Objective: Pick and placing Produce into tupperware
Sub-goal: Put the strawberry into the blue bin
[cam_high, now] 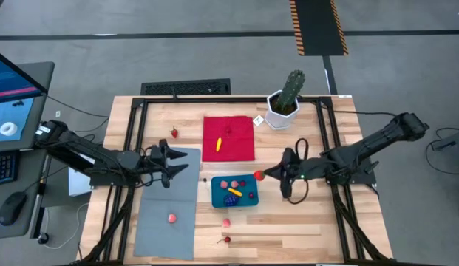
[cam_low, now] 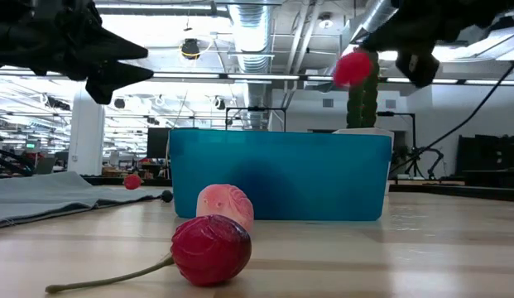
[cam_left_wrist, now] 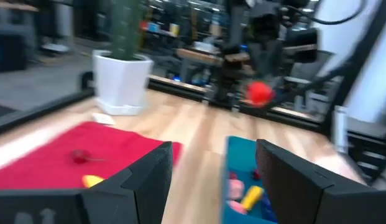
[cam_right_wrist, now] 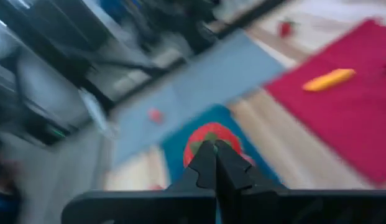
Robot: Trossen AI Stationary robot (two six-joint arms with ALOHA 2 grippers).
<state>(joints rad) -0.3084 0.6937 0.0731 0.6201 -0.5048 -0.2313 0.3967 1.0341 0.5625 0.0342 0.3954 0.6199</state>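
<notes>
The teal tupperware [cam_high: 235, 193] sits on the table just near of the red cloth, holding pink, yellow and dark blue pieces. My right gripper [cam_high: 264, 176] is shut on a round red piece [cam_high: 259, 175] above the tupperware's far right corner; the low view shows that piece [cam_low: 353, 68] well above the rim [cam_low: 277, 134]. My left gripper [cam_high: 181, 162] hovers open over the grey mat's far end. Loose produce: a strawberry [cam_high: 174, 133] on the wood, a yellow piece [cam_high: 218, 143] on the red cloth, a pink piece [cam_high: 171, 219] on the mat, a pink piece [cam_low: 225, 204] and a cherry [cam_low: 211, 248] near the tupperware. My right gripper pinches the round red piece [cam_right_wrist: 207, 135] between its two fingertips [cam_right_wrist: 205, 160], at their free ends. The fingers come from the table's right, roughly level. The piece is lifted clear, high over the tupperware's far right corner.
The red cloth [cam_high: 228, 138] lies far of the tupperware, the grey mat [cam_high: 168, 207] to its left. A green cactus in a white pot [cam_high: 284, 103] stands at the far right. Black frame rails run along both sides of the table. Bare wood lies right of the tupperware.
</notes>
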